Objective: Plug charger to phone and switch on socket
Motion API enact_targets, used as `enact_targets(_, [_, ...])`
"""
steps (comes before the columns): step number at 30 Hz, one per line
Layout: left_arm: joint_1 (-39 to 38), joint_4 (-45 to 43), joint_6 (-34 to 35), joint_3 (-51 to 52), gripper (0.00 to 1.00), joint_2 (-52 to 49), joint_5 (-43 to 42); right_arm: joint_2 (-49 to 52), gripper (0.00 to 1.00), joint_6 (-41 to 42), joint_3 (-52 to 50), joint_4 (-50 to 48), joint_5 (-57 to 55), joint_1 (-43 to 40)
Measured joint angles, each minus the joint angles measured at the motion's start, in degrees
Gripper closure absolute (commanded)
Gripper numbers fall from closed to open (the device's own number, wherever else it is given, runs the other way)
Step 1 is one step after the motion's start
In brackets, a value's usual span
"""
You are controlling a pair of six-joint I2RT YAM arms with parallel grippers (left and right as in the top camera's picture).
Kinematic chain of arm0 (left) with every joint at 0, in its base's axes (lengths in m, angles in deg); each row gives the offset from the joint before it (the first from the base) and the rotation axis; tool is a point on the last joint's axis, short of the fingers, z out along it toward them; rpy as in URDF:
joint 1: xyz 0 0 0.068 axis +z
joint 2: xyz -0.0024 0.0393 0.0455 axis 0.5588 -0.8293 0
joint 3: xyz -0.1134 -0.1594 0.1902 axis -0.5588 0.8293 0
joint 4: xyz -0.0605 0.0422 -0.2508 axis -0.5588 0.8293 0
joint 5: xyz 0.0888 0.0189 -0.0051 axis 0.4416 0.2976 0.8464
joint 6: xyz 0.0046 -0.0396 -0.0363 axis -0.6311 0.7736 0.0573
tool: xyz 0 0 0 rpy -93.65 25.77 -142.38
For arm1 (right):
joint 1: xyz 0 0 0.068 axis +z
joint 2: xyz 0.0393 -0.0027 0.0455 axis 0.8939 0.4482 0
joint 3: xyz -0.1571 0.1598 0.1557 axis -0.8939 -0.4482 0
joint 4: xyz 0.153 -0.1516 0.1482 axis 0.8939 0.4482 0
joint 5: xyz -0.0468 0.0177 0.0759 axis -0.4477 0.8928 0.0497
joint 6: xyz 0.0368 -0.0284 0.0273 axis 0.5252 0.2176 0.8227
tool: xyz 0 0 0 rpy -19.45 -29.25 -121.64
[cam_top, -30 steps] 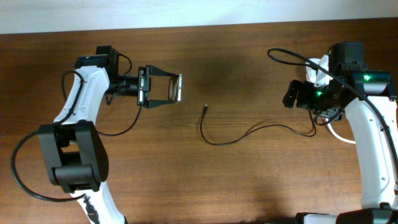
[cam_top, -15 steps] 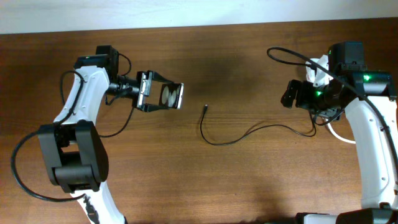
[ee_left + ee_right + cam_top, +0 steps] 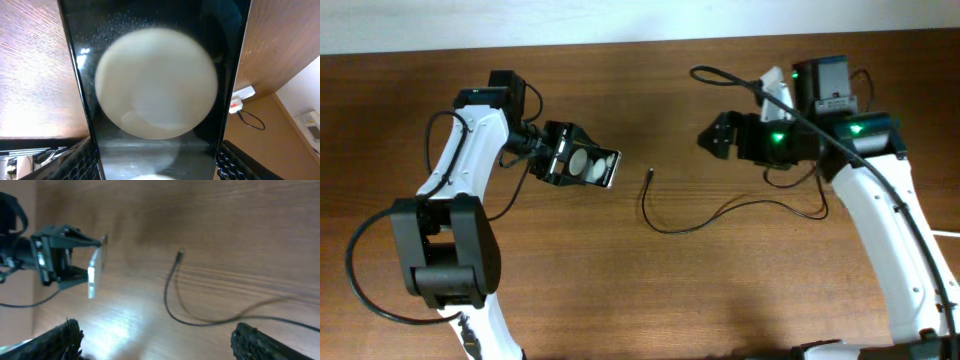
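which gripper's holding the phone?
The left gripper, shut on the phone; the right gripper is open and empty.

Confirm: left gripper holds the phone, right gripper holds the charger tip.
No: the right gripper is open and empty; the charger lies loose on the table, as the overhead view shows. The left gripper does hold the phone.

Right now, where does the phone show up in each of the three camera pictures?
Overhead: the phone, left of centre, held in the left tool.
Left wrist: fills the middle, screen facing the camera.
Right wrist: at left, seen edge-on.
Shared landmark: the charger tip, just right of the phone in overhead and right wrist; not in left wrist.
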Motion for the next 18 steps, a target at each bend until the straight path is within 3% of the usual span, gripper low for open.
enact_targets(1, [0.00, -0.28, 0.48, -0.37, 1.00, 0.00, 0.00, 0.72, 0.00, 1.84, -0.04, -1.84, 0.17, 2.36])
enact_targets(3, [-0.17, -0.44, 1.29, -0.79, 1.00, 0.00, 0.09, 3.04, 0.13, 5.88, -0.15, -5.73, 0.17, 7.10])
enact_targets(10, [-0.33, -0.59, 5.57, -1.20, 1.00, 0.00, 0.15, 10.71, 0.32, 20.70, -0.31, -16.79, -3.32, 18.03])
enact_targets(16, [-0.33, -0.57, 8.13, -1.25, 1.00, 0.00, 0.15, 16.15, 0.39, 25.66, -0.35, -23.87, -8.00, 24.70])
enact_targets(18, [-0.33, -0.59, 8.33, -1.25, 1.00, 0.00, 0.15, 17.53, 0.47, 25.83, -0.35, -24.76, -8.55, 24.90])
